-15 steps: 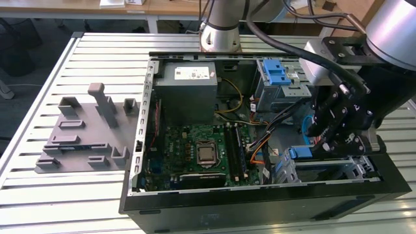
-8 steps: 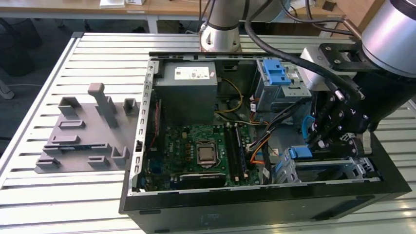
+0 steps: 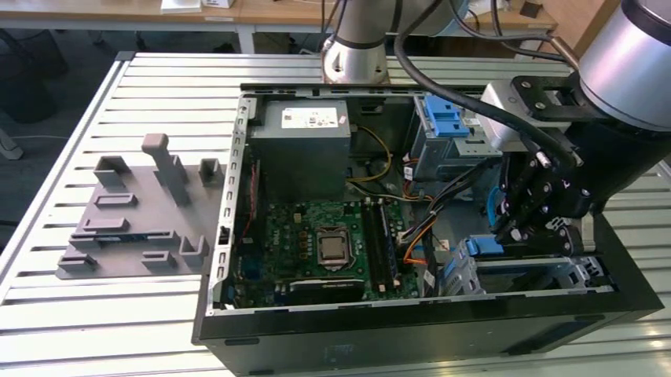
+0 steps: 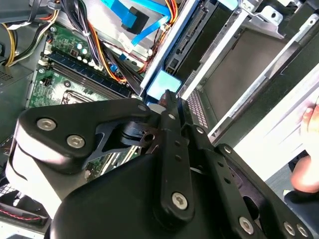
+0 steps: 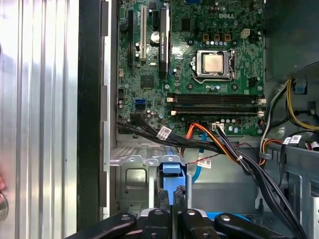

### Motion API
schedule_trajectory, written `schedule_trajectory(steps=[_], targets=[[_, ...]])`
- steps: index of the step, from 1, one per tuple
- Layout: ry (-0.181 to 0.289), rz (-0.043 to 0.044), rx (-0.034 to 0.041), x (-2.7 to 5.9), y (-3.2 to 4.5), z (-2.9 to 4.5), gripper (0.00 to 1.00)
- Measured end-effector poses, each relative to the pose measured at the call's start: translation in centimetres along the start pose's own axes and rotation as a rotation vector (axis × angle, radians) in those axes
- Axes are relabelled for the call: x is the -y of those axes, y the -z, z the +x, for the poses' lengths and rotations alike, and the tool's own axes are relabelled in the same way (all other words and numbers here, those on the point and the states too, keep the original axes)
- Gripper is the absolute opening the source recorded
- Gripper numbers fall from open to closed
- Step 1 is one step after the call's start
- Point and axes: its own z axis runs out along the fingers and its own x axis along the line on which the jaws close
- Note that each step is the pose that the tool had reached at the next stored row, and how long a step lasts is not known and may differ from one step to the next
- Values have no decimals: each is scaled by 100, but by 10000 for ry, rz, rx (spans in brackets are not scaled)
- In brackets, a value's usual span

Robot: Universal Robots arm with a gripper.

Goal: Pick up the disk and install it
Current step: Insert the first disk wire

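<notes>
The disk [image 5: 171, 168] showed chiefly as the pale blue end of its bracket, sitting right at the tips of the fingers [image 5: 164, 201] at the mouth of the grey metal drive cage [image 5: 132, 172]. Its silver body was hidden, so I could not tell how deep it sat in the bay. In both wrist views the fingers stood close together with only a narrow slot between them. The blue tab lay in line with that slot, and they looked to be pinching it, though the contact itself was partly masked.

Just beyond the fingertips a bundle of black and orange cables [image 5: 224, 144] crossed the gap. Past that lay the green motherboard [image 5: 199, 64] with the processor in its socket. In the exterior view the fingers [image 3: 524, 228] reached down into the open computer case [image 3: 419, 330]. The grey power supply box [image 3: 304, 137] stood well away from them at the far end. The case rested on a slatted desk [image 3: 63, 314], and a grey holding fixture [image 3: 137, 228] lay well apart from the fingers, outside the case.

By my reading the pick-up was done and the installing was in hand, with the disk being fed into its bay. Finishing that would call for a straight push along the cage rails, square to the opening and clear of the nearby cables, until the bracket latched.
</notes>
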Motion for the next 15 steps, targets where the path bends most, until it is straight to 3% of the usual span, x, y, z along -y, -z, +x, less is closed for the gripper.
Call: schedule_trajectory(steps=[4, 6, 15], targets=[[1, 0, 2, 16, -2, 0, 18], [0, -4, 9, 161, 0, -2, 18], [1, -12, 10, 410, 0, -37, 18]])
